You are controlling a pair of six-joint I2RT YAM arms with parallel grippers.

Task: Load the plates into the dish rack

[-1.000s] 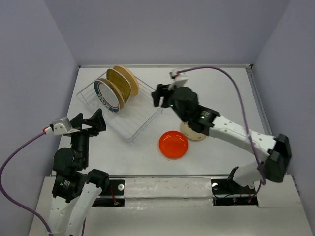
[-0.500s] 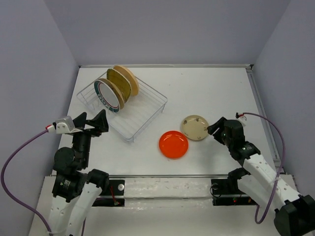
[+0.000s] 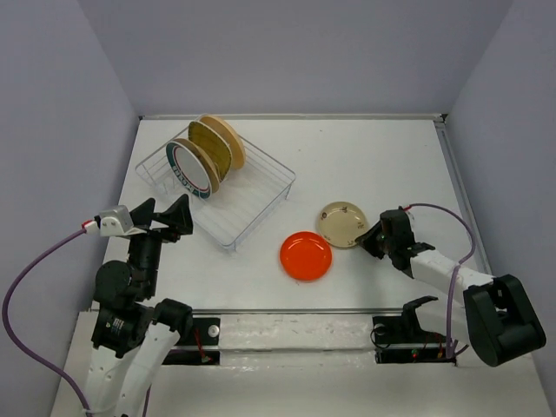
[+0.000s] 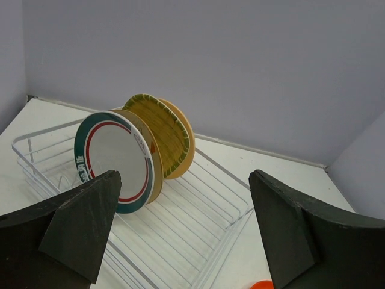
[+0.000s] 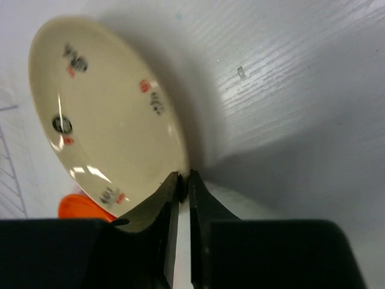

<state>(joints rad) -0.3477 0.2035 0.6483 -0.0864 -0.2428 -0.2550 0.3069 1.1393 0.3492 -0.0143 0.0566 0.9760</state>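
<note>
The white wire dish rack point(image 3: 256, 198) point(image 4: 201, 208) holds several plates on edge: a white one with a green-red rim point(image 3: 188, 169) point(image 4: 111, 162), a tan one right behind it, a yellow-olive one point(image 4: 162, 126) and a peach one point(image 3: 230, 139). A small beige plate point(image 3: 341, 222) point(image 5: 102, 120) with painted marks lies on the table. My right gripper point(image 3: 372, 239) point(image 5: 184, 177) is shut on its near-right rim. A small red-orange plate point(image 3: 306, 255) point(image 5: 75, 208) lies to its left. My left gripper point(image 3: 165, 217) point(image 4: 183, 208) hangs open, facing the rack.
The rack sits at the back left, angled toward the middle. Grey walls close in the table on three sides. The right arm lies low along the table's right front. Cables loop from both wrists.
The right arm has swung from above the rack's right edge down to the table and has closed its jaws on the beige plate's rim. The left arm has not moved.
</note>
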